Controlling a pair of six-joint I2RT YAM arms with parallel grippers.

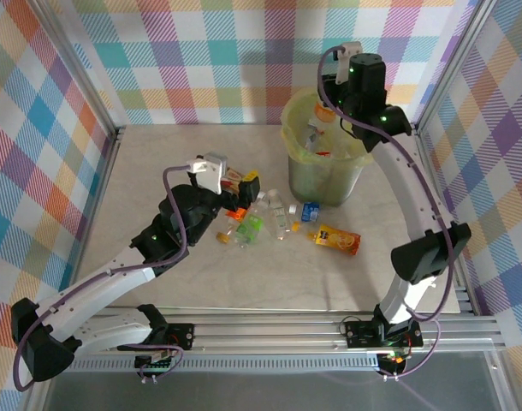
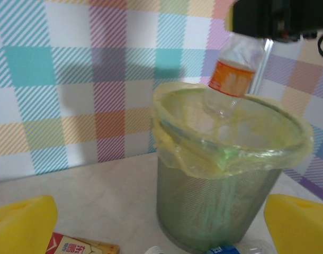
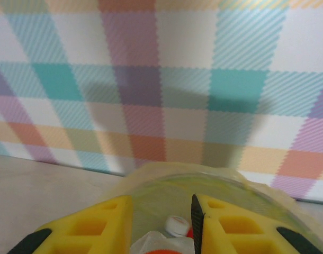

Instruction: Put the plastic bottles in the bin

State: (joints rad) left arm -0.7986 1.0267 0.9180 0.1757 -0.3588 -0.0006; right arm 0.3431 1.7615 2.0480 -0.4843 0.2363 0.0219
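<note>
The bin stands at the back right, a yellowish liner over its rim. My right gripper hangs over its mouth, shut on a clear plastic bottle with an orange label. A white cap shows between the yellow fingers, farther off, down in the bin. More plastic bottles lie loose on the table in front of the bin. My left gripper hovers at the left end of that pile, open, its yellow fingers wide apart with nothing between them.
A red-and-white carton lies just under the left gripper. An orange pouch and a small blue pack lie in front of the bin. Checked walls and a metal frame close the table in.
</note>
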